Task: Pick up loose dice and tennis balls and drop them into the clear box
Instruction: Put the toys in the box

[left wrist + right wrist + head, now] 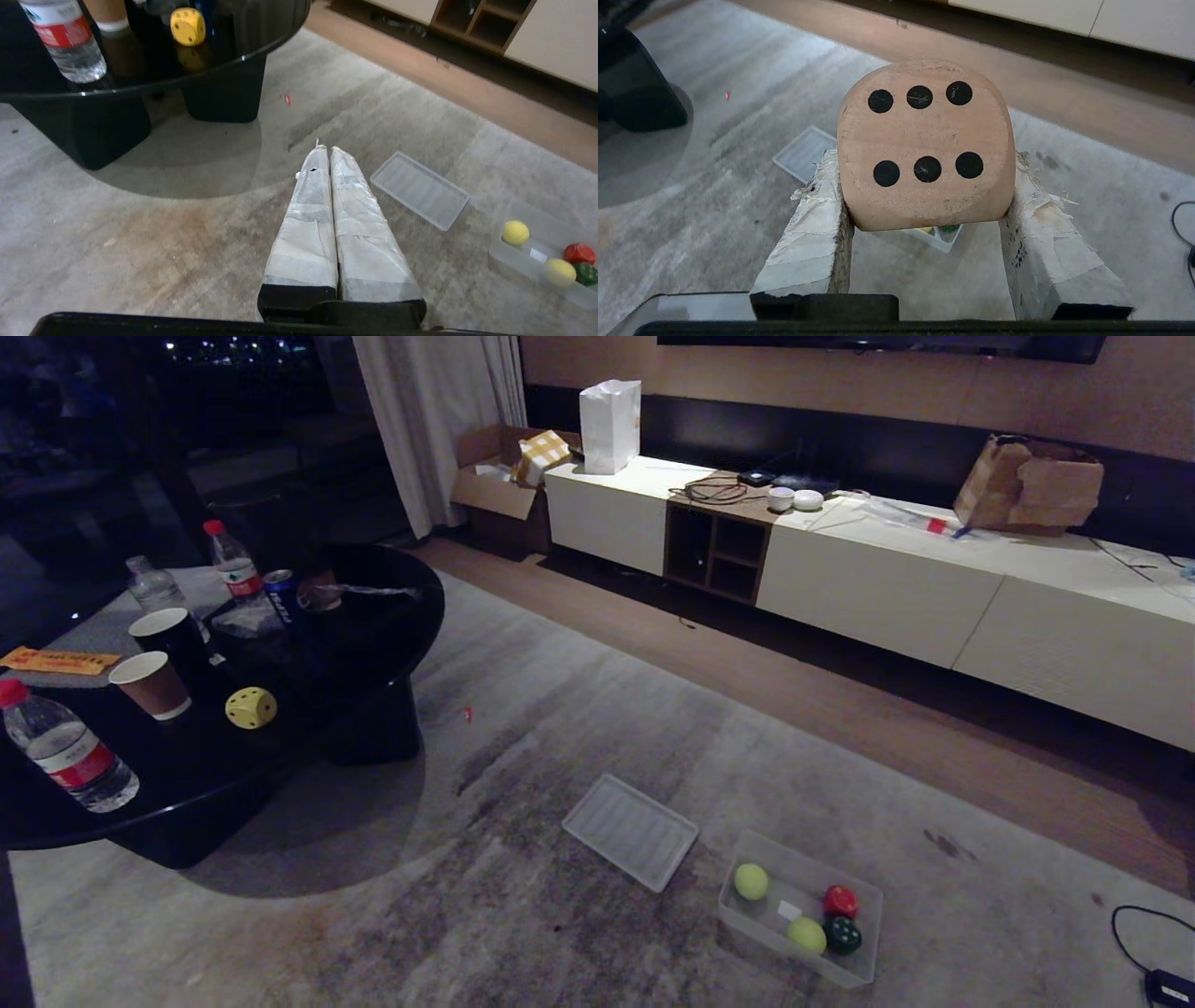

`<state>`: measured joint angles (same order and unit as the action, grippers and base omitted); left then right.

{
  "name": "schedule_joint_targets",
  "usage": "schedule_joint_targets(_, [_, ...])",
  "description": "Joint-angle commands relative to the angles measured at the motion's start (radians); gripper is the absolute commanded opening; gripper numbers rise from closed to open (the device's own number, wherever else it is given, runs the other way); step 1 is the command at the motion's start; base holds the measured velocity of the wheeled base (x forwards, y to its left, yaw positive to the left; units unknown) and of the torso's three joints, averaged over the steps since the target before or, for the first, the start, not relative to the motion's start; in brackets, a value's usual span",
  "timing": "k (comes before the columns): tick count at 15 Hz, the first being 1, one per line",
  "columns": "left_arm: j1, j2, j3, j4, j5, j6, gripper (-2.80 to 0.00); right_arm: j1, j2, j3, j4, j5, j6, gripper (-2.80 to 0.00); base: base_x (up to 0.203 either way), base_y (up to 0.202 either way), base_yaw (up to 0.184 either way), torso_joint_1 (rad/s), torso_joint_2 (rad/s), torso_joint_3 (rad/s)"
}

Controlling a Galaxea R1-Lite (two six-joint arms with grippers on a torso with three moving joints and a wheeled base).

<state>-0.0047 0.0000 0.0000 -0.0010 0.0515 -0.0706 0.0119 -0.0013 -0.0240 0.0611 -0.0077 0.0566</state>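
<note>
Long tapered fingers wrapped in creased, fraying white tape; black mounts at their bases; black housing edge below.

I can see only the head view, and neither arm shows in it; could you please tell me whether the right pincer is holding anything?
Observer: Yes, the right pincer is shut on the beige die, its six-pip face toward the wrist camera.
Operator: Thank you. And the left pincer?
Observer: The left pincer is shut and empty, pointing out over the rug.
Operator: Is the held die lined up with the clear box?
Observer: In the right wrist view a corner of the clear box peeks out just under the die; how far beyond it lies, I cannot tell.
</note>
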Motion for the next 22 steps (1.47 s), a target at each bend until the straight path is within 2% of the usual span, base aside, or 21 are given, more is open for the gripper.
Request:
schedule_joint_targets(1, [0.000, 0.002, 0.002, -0.001, 0.001, -0.001, -2.80, 0.000, 0.001, 0.000, 0.000, 0.000, 0.000, -2.80, 0.000, 0.000, 0.000, 0.002, 0.00, -0.190])
schedule_joint_targets(22, [0.000, 0.002, 0.002, -0.001, 0.001, -0.003, -2.80, 0.000, 0.001, -0.001, 0.002, 0.000, 0.000, -2.80, 0.000, 0.000, 0.000, 0.001, 0.00, -0.198])
